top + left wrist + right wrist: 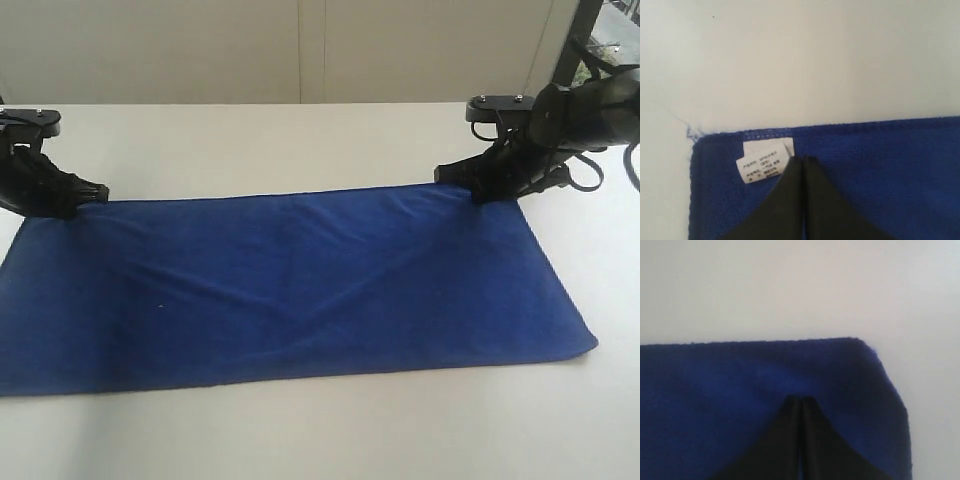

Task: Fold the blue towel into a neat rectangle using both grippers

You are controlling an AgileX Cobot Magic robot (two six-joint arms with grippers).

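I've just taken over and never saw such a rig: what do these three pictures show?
Two black robot arms work over a white table. The wide picture comes from a camera off the arms: left arm at its left, right arm at its right. The other two come from wrist cameras, looking past the jaws. A blue towel lies spread flat. Each arm's jaws are closed at a far corner of it; the left ones sit beside the white tag. The left jaws pinch the cloth; whether the right ones do, I cannot tell.

The white tag (pixel 764 165) on the blue towel (pixel 875 170) is showing several printed lines, all too blurred to read.
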